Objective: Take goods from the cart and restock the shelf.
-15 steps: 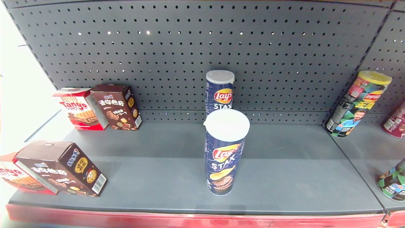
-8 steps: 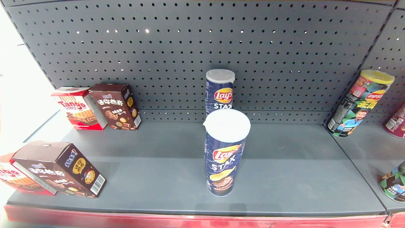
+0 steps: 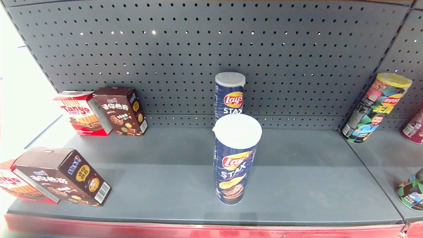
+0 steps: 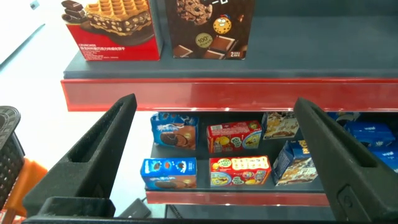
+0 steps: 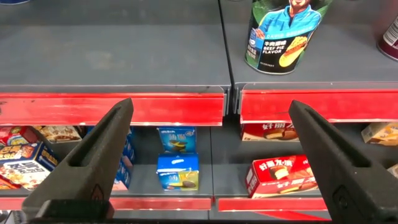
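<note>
Two blue chip cans stand upright on the grey shelf board (image 3: 297,185), one near the front (image 3: 235,158) and one against the pegboard behind it (image 3: 229,94). My left gripper (image 4: 214,102) is open with nothing between its fingers, below and in front of the shelf's red rail (image 4: 230,96), under a wafer box (image 4: 109,28) and a cookie box (image 4: 208,28). My right gripper (image 5: 211,104) is also open and empty, facing the red rail (image 5: 174,106) beside a green can (image 5: 283,34).
Red wafer box (image 3: 81,114) and brown cookie box (image 3: 122,110) stand at the back left, with two more boxes (image 3: 64,177) at the front left. A yellow-lidded can (image 3: 375,107) stands at the right. Snack boxes (image 4: 233,137) fill lower shelves. A black mesh basket edge (image 4: 9,149) shows beside the left arm.
The head view shifted a little a second ago. The cans and boxes on the shelf have stayed where they were.
</note>
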`<state>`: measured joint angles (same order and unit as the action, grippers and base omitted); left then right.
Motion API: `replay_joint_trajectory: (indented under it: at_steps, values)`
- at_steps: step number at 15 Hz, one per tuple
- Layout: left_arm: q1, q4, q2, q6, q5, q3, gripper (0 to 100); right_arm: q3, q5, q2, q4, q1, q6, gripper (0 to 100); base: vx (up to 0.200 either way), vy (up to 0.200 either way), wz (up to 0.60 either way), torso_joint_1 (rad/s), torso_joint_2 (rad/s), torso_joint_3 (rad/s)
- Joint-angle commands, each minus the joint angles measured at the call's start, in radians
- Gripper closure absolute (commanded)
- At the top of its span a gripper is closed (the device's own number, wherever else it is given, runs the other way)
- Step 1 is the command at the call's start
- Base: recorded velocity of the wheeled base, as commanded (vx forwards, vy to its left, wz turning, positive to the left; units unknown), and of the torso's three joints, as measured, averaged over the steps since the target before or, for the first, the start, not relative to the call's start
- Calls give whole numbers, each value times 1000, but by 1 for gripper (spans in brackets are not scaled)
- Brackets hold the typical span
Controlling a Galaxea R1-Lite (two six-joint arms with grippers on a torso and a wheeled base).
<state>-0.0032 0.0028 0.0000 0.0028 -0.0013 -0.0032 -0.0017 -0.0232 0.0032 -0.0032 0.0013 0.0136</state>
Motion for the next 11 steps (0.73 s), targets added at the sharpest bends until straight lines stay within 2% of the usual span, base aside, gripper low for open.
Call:
replay_joint_trajectory:
  at_steps: [1,11]
  values:
    - [0,0,0,0,0,0,0,0,0,3,0,0,0,0,0,0,0,0,0,0]
    - [0,0,0,0,-2,0,0,0,0,3,-1,0,0,0,0,0,0,0,0,0]
